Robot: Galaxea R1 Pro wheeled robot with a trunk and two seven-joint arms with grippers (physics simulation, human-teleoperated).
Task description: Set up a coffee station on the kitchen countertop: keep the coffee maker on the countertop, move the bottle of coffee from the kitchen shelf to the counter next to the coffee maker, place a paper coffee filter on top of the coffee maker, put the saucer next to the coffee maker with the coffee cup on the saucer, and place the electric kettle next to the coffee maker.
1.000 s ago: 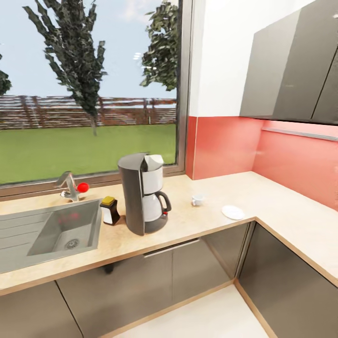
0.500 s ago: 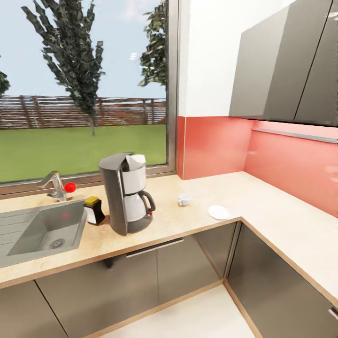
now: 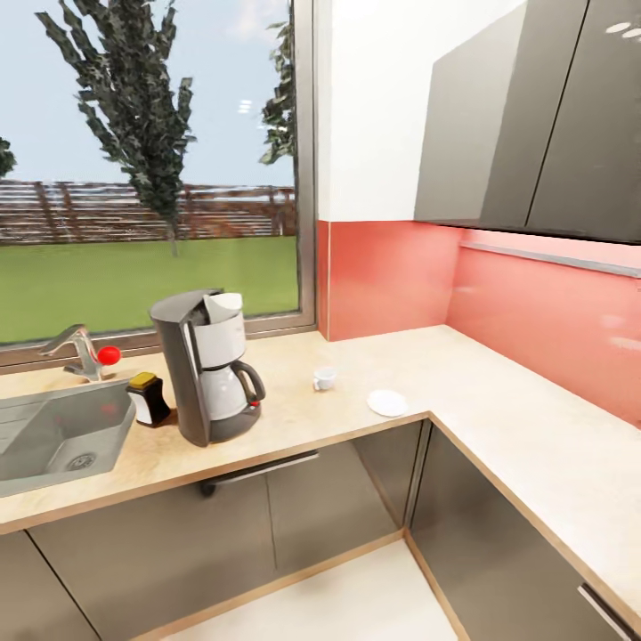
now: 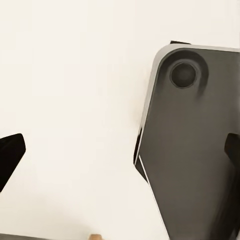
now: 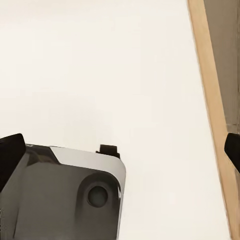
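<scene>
Left wrist view: left jaws (image 4: pixel 120 150) apart, empty, aimed at pale floor and robot base (image 4: pixel 195 150). Right jaws (image 5: pixel 120 150) likewise apart, empty; probably stowed for driving. Head view: coffee maker (image 3: pixel 203 367) upright on worktop (image 3: pixel 499 418); coffee cup (image 3: pixel 324 378) right of it, saucer (image 3: pixel 387 402) just beyond, apart. Sink (image 3: pixel 53 436) left, window behind.

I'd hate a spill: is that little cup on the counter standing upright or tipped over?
Upright, as far as the head view shows. The cup sits on its base on the counter, opening upward, beside the saucer rather than on it. Whether it holds anything cannot be told.
</scene>
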